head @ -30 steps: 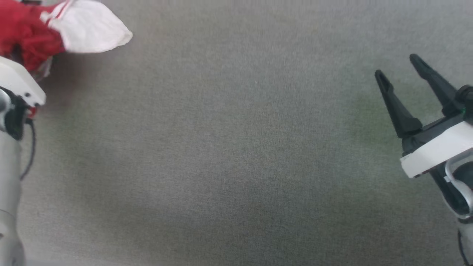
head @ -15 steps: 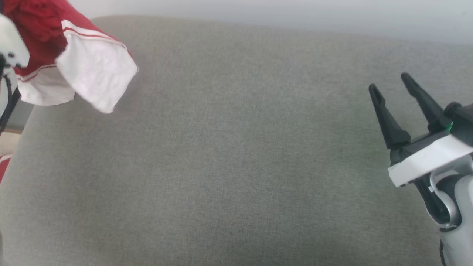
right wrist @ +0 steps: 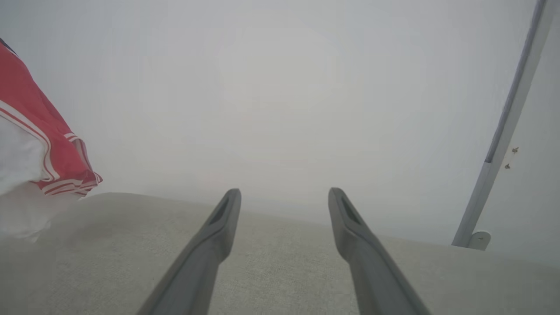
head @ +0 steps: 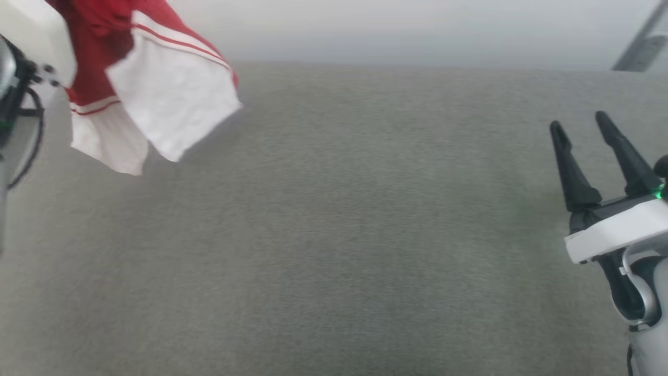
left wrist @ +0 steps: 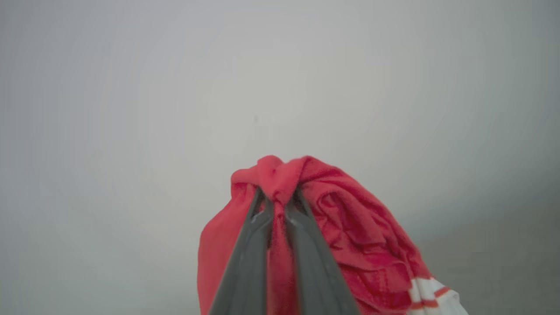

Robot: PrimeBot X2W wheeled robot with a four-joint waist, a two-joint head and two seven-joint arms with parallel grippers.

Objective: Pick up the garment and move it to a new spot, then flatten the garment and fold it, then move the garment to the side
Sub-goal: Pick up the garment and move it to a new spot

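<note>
The garment hangs from the left gripper at ten o'clock above the padded surface, the right gripper well apart at three o'clock, a wall behind both.

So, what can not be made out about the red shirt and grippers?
Chest lettering of the red jersey shirt with white sleeves: buried in folds, head and left wrist views.
Shirt's lower part: cut by bottom edge, left wrist view.
Fingers of the left gripper: beyond the top edge, head view.
Right gripper, its arm: cut by right edge, head view.
</note>
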